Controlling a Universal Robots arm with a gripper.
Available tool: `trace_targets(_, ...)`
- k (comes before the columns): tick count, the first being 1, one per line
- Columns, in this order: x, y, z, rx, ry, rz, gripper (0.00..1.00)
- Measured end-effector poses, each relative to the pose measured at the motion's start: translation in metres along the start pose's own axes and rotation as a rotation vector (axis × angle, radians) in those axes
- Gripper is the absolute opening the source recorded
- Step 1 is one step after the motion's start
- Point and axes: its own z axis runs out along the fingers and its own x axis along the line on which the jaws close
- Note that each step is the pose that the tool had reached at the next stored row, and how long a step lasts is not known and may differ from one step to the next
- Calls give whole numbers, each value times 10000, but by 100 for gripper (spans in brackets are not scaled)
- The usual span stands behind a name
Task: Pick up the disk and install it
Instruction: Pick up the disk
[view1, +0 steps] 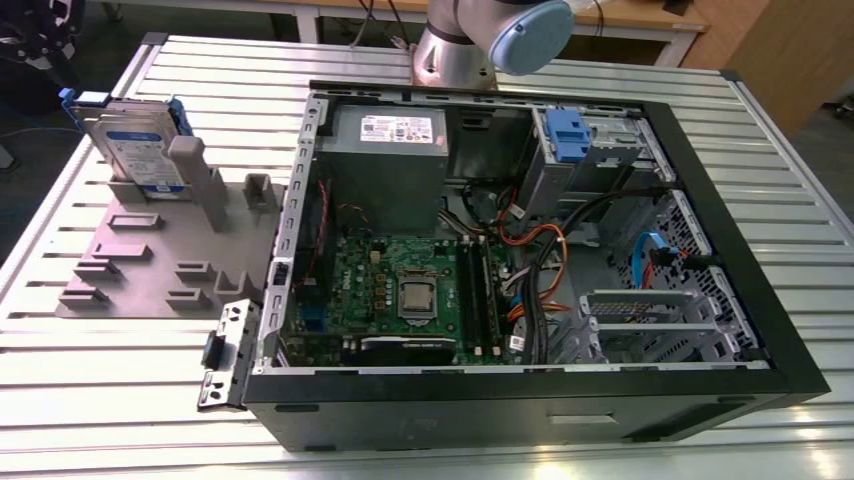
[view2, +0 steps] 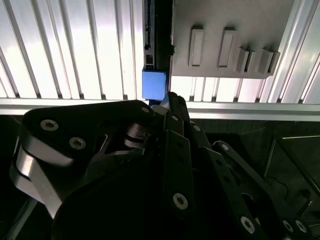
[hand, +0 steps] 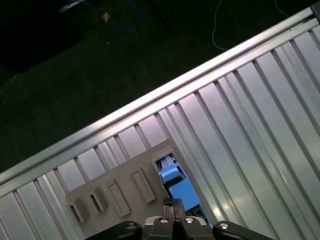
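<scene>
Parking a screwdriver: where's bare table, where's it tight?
Free: table slats between the grey fixture and the near table edge; strip on the exterior view's right of the PC case. Crowded: around the upright disk; cables inside the case.

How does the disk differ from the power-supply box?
The disk stands on edge in the grey rack outside the computer case; the power-supply box sits inside it. The disk is thin with a blue frame; the box is bulky, without blue. Both are greyish and labelled.
</scene>
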Motion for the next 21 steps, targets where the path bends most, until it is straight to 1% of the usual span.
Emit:
trace_targets(8, 0, 0, 1, -5, 10, -311, 11)
trace_targets(10, 0, 0, 2, -9, 18, -544, 11)
trace_targets(17, 1, -1, 8, -24, 55, -1557, 11)
trace_targets(21, 0, -2, 12, -31, 67, -1947, 11)
